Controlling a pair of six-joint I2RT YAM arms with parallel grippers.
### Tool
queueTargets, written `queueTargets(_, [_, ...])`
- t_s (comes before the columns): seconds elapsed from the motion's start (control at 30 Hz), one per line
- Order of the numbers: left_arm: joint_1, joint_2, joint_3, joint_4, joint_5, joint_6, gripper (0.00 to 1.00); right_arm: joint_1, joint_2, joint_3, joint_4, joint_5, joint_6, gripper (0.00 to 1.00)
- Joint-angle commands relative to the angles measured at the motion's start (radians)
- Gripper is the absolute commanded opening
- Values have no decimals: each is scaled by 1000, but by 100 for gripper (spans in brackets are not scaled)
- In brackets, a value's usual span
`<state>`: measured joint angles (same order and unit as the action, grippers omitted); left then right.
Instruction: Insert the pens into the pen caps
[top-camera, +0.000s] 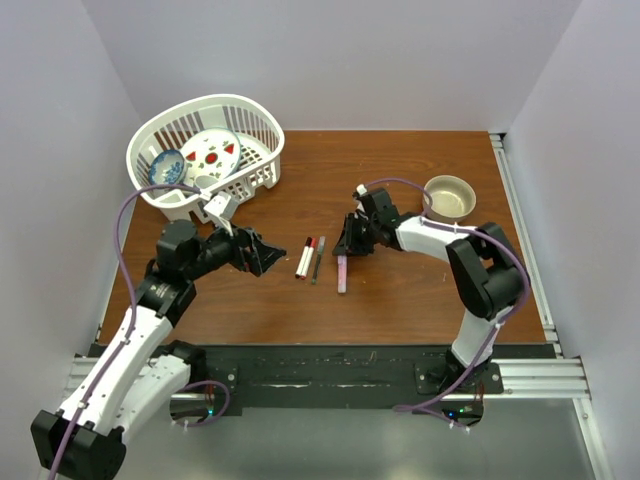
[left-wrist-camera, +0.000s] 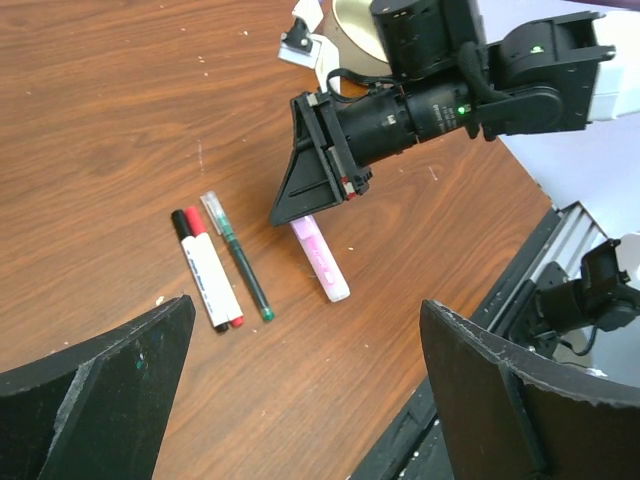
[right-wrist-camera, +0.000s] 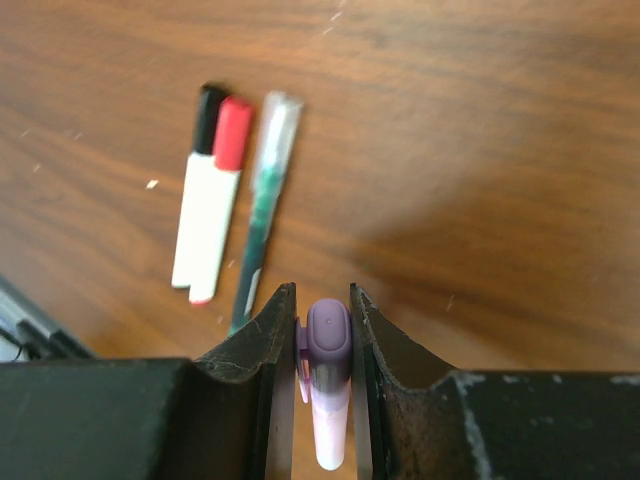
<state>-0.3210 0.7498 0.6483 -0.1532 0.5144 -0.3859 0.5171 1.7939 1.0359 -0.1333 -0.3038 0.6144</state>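
Now: right gripper (right-wrist-camera: 322, 305) clenched on pink pen (right-wrist-camera: 330, 420), purple end between its fingers. Left gripper (left-wrist-camera: 305, 330) spread wide, empty. Pen likely light, stiff, slick; grip at capped end.

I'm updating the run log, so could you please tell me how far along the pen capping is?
Looks done: the white markers wear black and red caps and the green pen a clear one, all on the table. In hand: the right tool is shut on the purple cap on the pink pen; the left tool is open, empty. Left: I cannot tell whether that cap is fully seated.
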Motion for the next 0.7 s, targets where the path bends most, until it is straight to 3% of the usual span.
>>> queueTargets(0.0, [5, -24, 5, 6, -21, 38, 100, -6, 51, 90, 43, 55, 19, 15])
queueTargets(0.07, [5, -29, 5, -3, -22, 39, 100, -5, 74, 127, 26, 81, 21, 16])
queueTargets(0.2, [5, -47, -2, 4, -30, 38, 100, -6, 111, 151, 32, 108, 34, 28])
queueTargets(0.23, [5, -49, -3, 6, -33, 36, 100, -8, 116, 164, 32, 103, 35, 40])
queueTargets(0.4, [5, -49, -3, 9, 1, 36, 100, -11, 110, 191, -12, 130, 12, 61])
queueTargets(0.57, [5, -59, -2, 18, 25, 45, 100, -20, 53, 236, -95, 166, -59, 99])
queueTargets(0.67, [3, -69, 1, 18, 12, 44, 100, -20, -3, 257, -143, 120, -136, 99])
